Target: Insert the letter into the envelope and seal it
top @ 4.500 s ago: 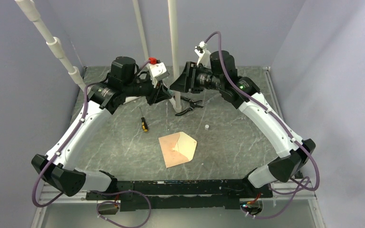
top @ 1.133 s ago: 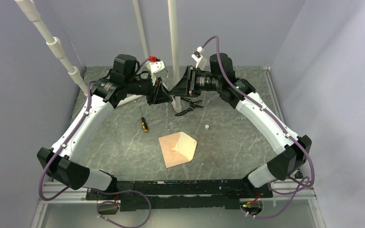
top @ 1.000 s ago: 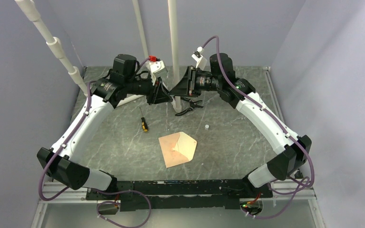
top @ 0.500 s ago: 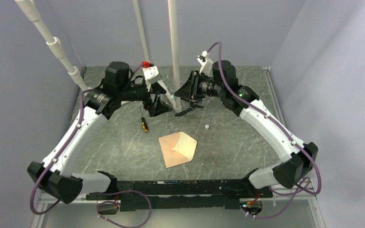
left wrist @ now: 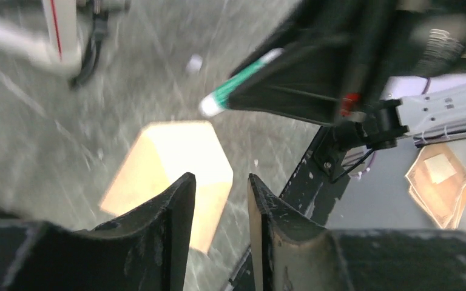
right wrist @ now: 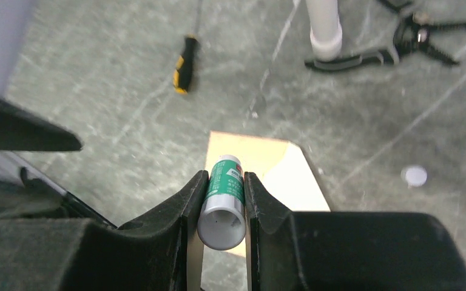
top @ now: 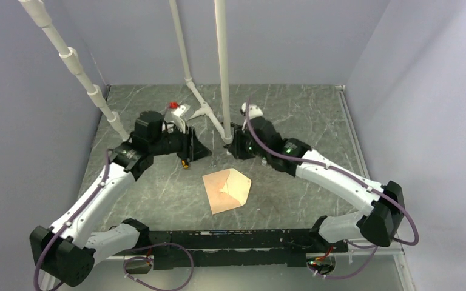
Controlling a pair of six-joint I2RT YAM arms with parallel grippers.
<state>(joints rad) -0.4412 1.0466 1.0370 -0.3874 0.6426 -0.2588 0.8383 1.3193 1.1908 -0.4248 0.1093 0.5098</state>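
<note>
Envelope (top: 226, 191) lies flat on the bench (top: 158, 182) at centre of the top view, flap pointing right. Right hand (right wrist: 223, 177) clamps a glue stick (right wrist: 223, 203) above it, we judge for sealing; left hand (left wrist: 219, 177) stands part-open, empty.

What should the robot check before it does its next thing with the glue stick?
1. The glue stick is gripped: ok. The right tool is shut on it.
2. The left tool is free: ok. Its fingers stand apart with nothing between them.
3. The envelope is open: ok. It lies flat with the flap unfolded.
4. The letter is inside: cannot tell. No separate sheet shows.
5. The glue's cap is off: cannot tell, though a small white cap lies on the table.
6. The screwdriver and pliers are away from the envelope: ok.
</note>
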